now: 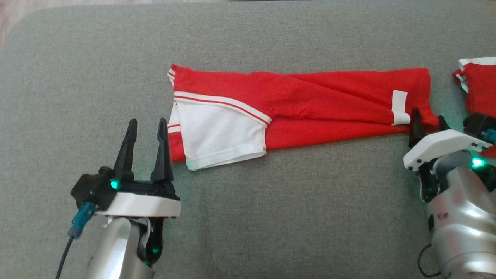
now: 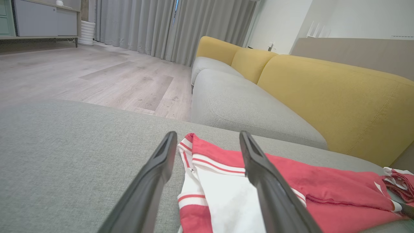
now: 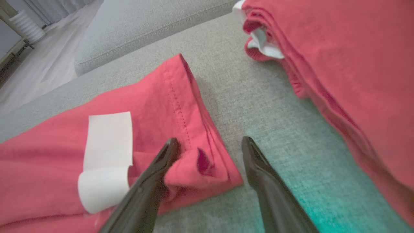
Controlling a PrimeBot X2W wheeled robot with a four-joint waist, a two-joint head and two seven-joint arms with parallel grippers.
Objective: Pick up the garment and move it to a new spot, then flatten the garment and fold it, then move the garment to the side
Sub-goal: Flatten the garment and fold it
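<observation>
The garment (image 1: 310, 104) is a red piece with white panels and stripes, lying folded into a long band across the grey cushion (image 1: 248, 217). Its white sleeve end (image 1: 221, 135) lies at the left, and its hem with a white label (image 1: 399, 106) at the right. My left gripper (image 1: 148, 128) stands open just left of the sleeve end, its fingers straddling the striped edge (image 2: 207, 161) in the left wrist view. My right gripper (image 1: 426, 122) is open at the hem's near corner (image 3: 210, 161), which lies between its fingers without being pinched.
A second red and white garment (image 1: 478, 83) lies folded at the cushion's right edge, close to my right wrist. Beyond the cushion are a grey and yellow sofa (image 2: 291, 94) and wooden floor (image 2: 97, 74). Bare cushion stretches in front and behind the band.
</observation>
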